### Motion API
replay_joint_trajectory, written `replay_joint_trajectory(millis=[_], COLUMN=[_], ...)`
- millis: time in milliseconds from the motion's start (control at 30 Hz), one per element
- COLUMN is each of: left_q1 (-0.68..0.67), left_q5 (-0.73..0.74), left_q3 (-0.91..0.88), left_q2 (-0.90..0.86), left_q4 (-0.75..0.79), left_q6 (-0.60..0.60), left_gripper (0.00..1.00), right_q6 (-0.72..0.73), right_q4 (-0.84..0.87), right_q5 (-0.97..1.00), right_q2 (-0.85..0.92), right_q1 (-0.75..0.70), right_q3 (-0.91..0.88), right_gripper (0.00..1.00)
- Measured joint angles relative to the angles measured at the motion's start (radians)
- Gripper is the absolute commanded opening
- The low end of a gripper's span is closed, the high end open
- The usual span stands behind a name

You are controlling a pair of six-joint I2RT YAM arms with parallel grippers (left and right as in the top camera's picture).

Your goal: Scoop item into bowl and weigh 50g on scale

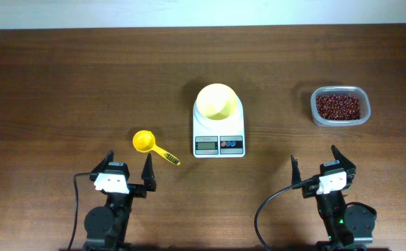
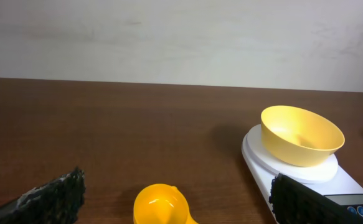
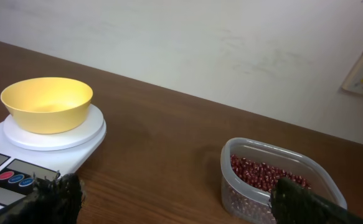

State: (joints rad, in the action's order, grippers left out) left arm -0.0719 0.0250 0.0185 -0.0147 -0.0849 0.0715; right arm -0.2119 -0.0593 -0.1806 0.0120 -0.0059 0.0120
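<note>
Black left claw [image 1: 128, 162] gapes wide and empty, yellow scoop [image 1: 144, 141] just ahead; right claw [image 1: 315, 159] equally wide, beans [image 1: 338, 106] ahead in their tub [image 1: 315, 111]. Between both, the bowl [image 1: 216, 102] sits on the scale [image 1: 219, 145], guessing so it's ready to weigh.

Even soft light, faint shadows, sharp focus.

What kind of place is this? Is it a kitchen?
Probably a robot lab, not a kitchen: two robot arms at a wooden table, a plain wall, and a scale with a bowl.
</note>
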Motion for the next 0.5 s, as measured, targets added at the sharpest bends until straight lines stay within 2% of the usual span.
replay_joint_trajectory(millis=[367,500], left_q1=[0.0,0.0], left_q5=[0.0,-0.001], left_q3=[0.0,-0.002], left_q2=[0.0,0.0], left_q4=[0.0,0.05], left_q6=[0.0,0.0], left_gripper=[0.99,0.99], right_q6=[0.0,0.0], right_q4=[0.0,0.0], right_q5=[0.0,0.0], right_q2=[0.0,0.0], right_q1=[0.0,0.0], right_q3=[0.0,0.0], right_gripper=[0.99,0.99])
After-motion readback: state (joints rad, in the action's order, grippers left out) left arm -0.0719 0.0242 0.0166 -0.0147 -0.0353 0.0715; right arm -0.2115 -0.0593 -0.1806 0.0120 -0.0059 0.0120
